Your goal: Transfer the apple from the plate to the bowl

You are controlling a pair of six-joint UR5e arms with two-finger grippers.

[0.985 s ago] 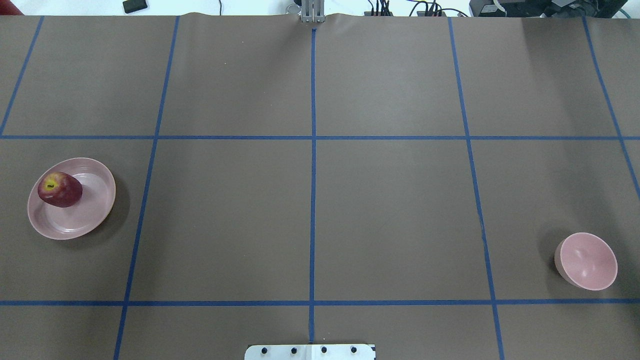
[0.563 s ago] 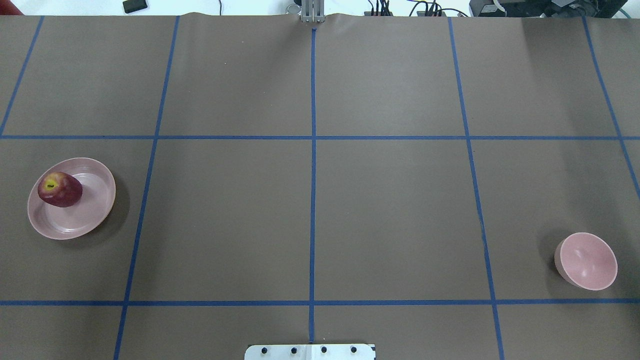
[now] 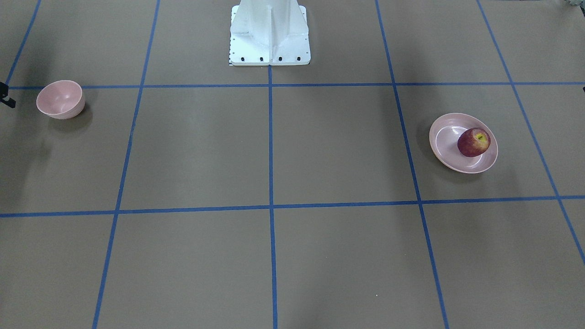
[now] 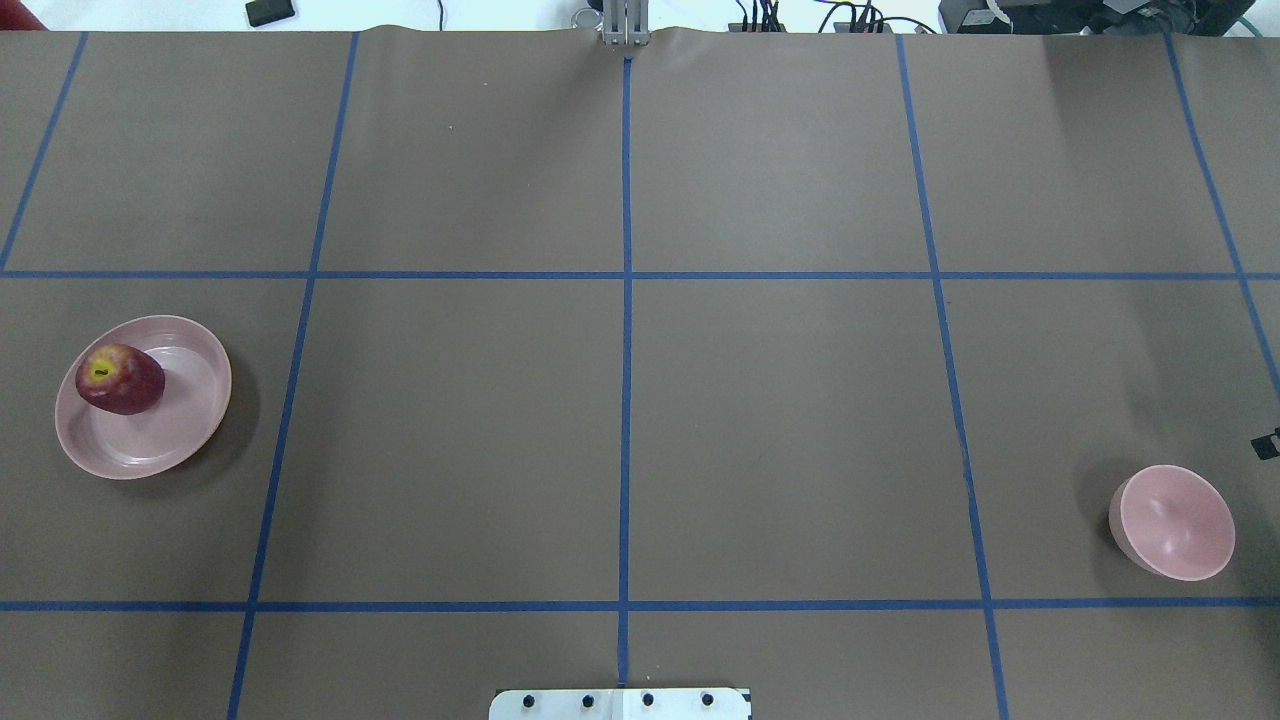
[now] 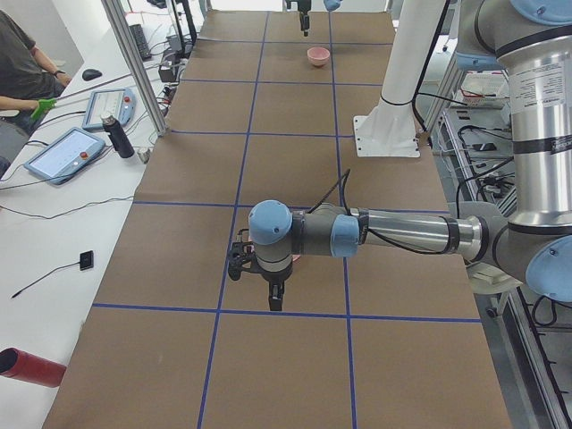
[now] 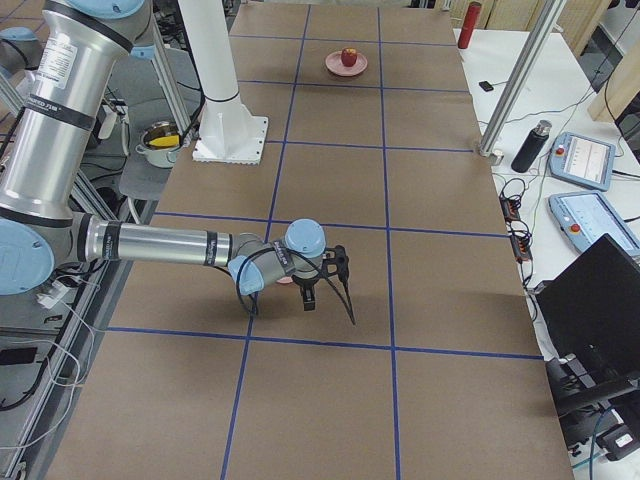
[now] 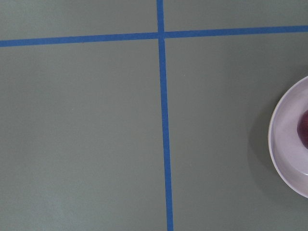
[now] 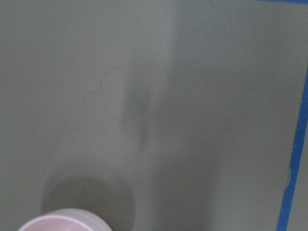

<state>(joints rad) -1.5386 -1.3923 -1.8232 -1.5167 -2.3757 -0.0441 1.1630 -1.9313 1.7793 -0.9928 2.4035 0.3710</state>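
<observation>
The dark-red apple (image 4: 120, 378) sits on the far left part of the pale-pink plate (image 4: 160, 440) at the table's left. It also shows in the front view (image 3: 474, 142) on the plate (image 3: 445, 151). The small pink bowl (image 4: 1175, 522) stands empty at the right. My left gripper (image 5: 273, 295) hangs over the table beside the plate; I cannot tell if it is open. My right gripper (image 6: 335, 295) hangs by the bowl, only a black sliver in the overhead view (image 4: 1267, 443); I cannot tell its state. The left wrist view catches the plate's edge (image 7: 288, 149).
The brown table cover carries a grid of blue tape lines (image 4: 626, 350). The robot's white base (image 3: 269, 32) stands at the near middle edge. Cables and boxes (image 4: 860, 18) lie beyond the far edge. Operators' tablets and a bottle (image 5: 114, 134) sit on a side table.
A small black part of my right gripper has come into the overhead view at the right edge, above the bowl. The apple, plate and bowl have not moved.
</observation>
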